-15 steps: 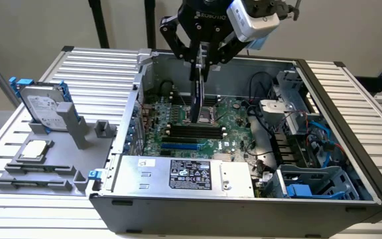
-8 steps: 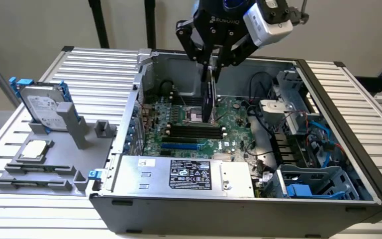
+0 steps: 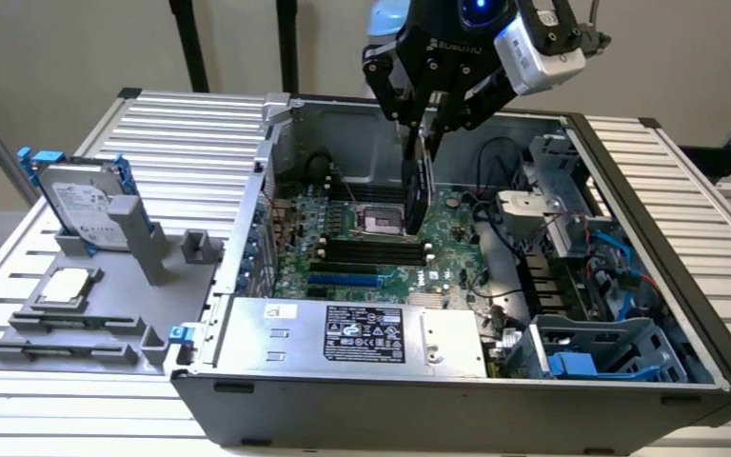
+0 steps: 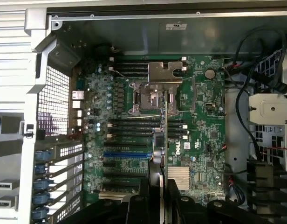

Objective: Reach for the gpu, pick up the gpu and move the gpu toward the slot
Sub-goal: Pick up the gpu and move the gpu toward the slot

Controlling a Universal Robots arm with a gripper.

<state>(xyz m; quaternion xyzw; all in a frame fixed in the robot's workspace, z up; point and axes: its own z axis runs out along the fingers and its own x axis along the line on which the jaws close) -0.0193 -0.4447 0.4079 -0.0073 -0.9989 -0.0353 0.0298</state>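
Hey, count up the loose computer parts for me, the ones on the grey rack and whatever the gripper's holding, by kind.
Hard drive: 1
Processor chip: 1
GPU, held edge-on in the gripper above the motherboard: 1
Total: 3

An open computer case (image 3: 620,314) sits on the ribbed worktop (image 3: 187,124); a hard drive (image 3: 83,202) and processor chip (image 3: 66,285) rest in a grey holder (image 3: 111,324).
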